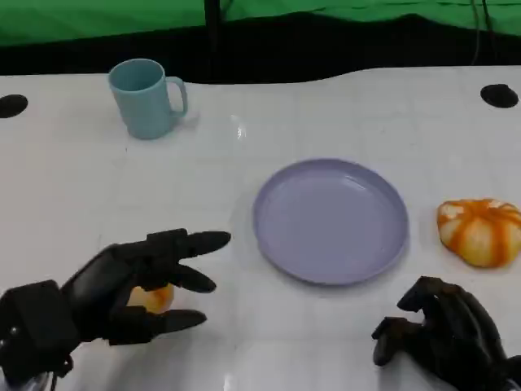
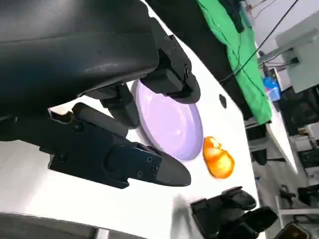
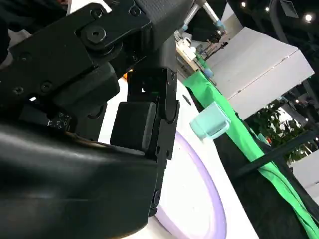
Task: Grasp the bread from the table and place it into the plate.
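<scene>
Round lilac plastic plate [image 1: 330, 220] on white surface [image 1: 73, 187]: nothing on it, so placing not yet done. Small orange-yellow bread roll [image 1: 153, 297] lying on surface well left of plate, partly hidden under black left hand [image 1: 134, 285]; fingers spreading above roll, no firm grip evident, grasp not yet begun. Black right hand [image 1: 444, 334] near plate's lower right edge, fingers curled in, holding nothing. Orange-and-white pumpkin-shaped object [image 1: 482, 231] right of plate, light blue mug [image 1: 146, 98] far upper left of plate. Remaining: closing on roll, lift, carry to plate, release.
</scene>
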### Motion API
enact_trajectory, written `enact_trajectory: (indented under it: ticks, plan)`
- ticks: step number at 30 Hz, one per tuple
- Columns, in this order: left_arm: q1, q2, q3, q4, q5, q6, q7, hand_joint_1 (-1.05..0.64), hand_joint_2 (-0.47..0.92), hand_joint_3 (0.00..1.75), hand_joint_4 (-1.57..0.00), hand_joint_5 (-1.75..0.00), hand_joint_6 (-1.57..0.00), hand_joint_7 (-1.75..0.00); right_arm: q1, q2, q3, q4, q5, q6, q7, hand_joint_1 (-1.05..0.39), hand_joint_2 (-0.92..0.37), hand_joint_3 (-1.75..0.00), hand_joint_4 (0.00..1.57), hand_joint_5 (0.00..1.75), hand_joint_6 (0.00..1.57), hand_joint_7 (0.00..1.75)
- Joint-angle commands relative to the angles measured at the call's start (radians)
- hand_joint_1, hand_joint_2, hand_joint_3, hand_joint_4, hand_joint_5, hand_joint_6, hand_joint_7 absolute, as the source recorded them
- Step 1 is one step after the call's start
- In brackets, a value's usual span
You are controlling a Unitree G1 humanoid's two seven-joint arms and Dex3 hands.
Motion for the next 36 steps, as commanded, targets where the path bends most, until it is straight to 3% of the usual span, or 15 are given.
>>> enact_trajectory:
  ticks: [1, 7, 17, 25, 36]
  plan:
    - [0.015, 0.121, -0.010, -0.125, 0.194, 0.012, 0.083, -0.67, 0.90, 0.03, -0.19, -0.59, -0.30, 0.00, -0.004, -0.013, -0.007, -0.002, 0.002, -0.007, 0.001, -1.02, -0.72, -0.01, 1.57, 0.72, 1.57, 0.36]
    - [0.037, 0.214, -0.046, -0.315, 0.571, 0.070, 0.205, -0.78, 0.92, 0.08, -0.28, -0.44, -0.29, 0.00, 0.000, -0.013, -0.008, -0.008, 0.003, -0.001, -0.006, -1.04, -0.71, 0.00, 1.57, 0.72, 1.57, 0.36]
    - [0.049, 0.228, -0.142, -0.493, 0.968, 0.279, 0.157, -0.73, 0.92, 0.03, -0.32, -0.24, -0.23, 0.00, 0.001, -0.016, -0.010, -0.014, 0.009, 0.012, -0.001, -1.02, -0.71, 0.00, 1.57, 0.71, 1.57, 0.35]
    - [-0.020, 0.208, -0.245, -0.411, 1.154, 0.350, 0.131, -0.74, 0.86, 0.00, -0.39, -0.15, -0.24, -0.01, 0.007, -0.019, -0.009, -0.025, 0.007, 0.025, -0.011, -1.02, -0.71, 0.00, 1.57, 0.70, 1.57, 0.34]
    - [-0.138, 0.174, -0.340, -0.170, 1.196, 0.392, 0.144, -0.75, 0.86, 0.00, -0.40, -0.11, -0.24, 0.00, 0.012, -0.018, -0.006, -0.032, 0.003, 0.017, -0.008, -1.03, -0.72, 0.00, 1.57, 0.71, 1.57, 0.33]
